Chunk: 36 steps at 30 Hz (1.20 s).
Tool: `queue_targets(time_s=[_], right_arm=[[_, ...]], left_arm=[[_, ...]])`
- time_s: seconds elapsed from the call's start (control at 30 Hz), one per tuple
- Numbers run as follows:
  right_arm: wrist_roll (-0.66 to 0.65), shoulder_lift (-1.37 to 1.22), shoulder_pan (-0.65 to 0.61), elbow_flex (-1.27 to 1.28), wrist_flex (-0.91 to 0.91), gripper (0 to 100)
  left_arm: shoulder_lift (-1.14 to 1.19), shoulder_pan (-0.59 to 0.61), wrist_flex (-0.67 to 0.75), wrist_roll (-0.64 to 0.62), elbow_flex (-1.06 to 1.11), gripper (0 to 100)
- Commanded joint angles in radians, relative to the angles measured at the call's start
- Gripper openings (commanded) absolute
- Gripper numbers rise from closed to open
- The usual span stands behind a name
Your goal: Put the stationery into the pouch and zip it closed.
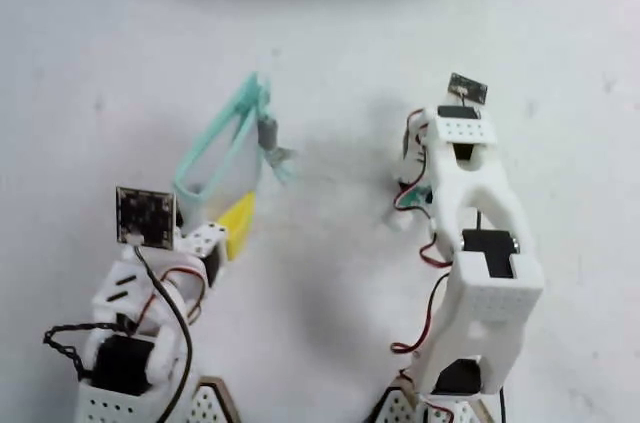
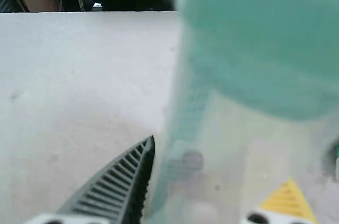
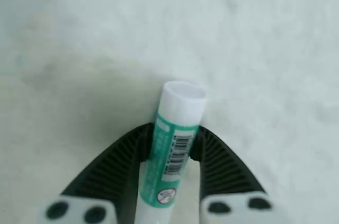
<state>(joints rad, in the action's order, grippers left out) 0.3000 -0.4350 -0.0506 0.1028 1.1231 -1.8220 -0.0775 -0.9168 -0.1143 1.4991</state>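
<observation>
— Between the two black ribbed fingers (image 3: 122, 166) of the right gripper (image 3: 175, 131), what sits there?

— A white cylindrical glue stick (image 3: 177, 118) with a green printed label and a white cap. The fingers are clamped on its labelled body, one on each side. The capped end projects past the fingertips toward the white desk (image 3: 254, 33). Whether the cap touches the desk cannot be determined.

— And the left gripper (image 2: 220, 160)?

— One black ribbed finger (image 2: 127, 181) and one yellow finger (image 2: 288, 200) are closed on the translucent pouch with teal zip edging (image 2: 254, 49). The black finger lies against the pouch's outer wall. The yellow one shows through the translucent material.

— What does the high view add?

— The pouch's whole outline. It stands on edge at the tip of the left arm (image 1: 140, 303), with its mouth gaping and the teal edging forming a loop. A grey tab (image 1: 268, 133) sits at the far end. The pouch is well apart from the right arm (image 1: 480, 243) across the desk. The right wrist view supplies the glue stick's label and barcode.
</observation>
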Motion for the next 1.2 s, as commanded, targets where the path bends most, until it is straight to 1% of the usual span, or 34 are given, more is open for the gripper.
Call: queue_targets(time_s=[0.0, 0.37, 0.53, 0.73, 0.83, 1.0, 1.17], right_arm=[[-0.021, -0.001, -0.008, -0.035, -0.002, 1.7], [-0.029, -0.001, -0.013, -0.035, 0.008, 1.7], [-0.206, 0.001, -0.071, -0.037, 0.025, 1.7], [-0.227, -0.001, -0.093, -0.074, 0.027, 1.7], [-0.229, 0.008, -0.076, -0.14, 0.093, 1.7], [-0.233, 0.113, -0.065, -0.305, 0.291, 1.6], [-0.413, 0.292, -0.096, -0.451, 0.412, 1.6]], left_arm=[[-0.007, -0.002, -0.003, -0.012, -0.035, 27], [-0.007, -0.002, -0.003, -0.012, -0.034, 27], [-0.007, -0.004, -0.005, -0.012, -0.034, 27], [-0.007, -0.004, -0.005, -0.012, -0.034, 27], [-0.007, -0.004, -0.006, -0.012, -0.034, 27], [-0.007, -0.004, -0.025, -0.012, -0.04, 27], [-0.007, -0.004, -0.025, -0.012, -0.04, 27]])
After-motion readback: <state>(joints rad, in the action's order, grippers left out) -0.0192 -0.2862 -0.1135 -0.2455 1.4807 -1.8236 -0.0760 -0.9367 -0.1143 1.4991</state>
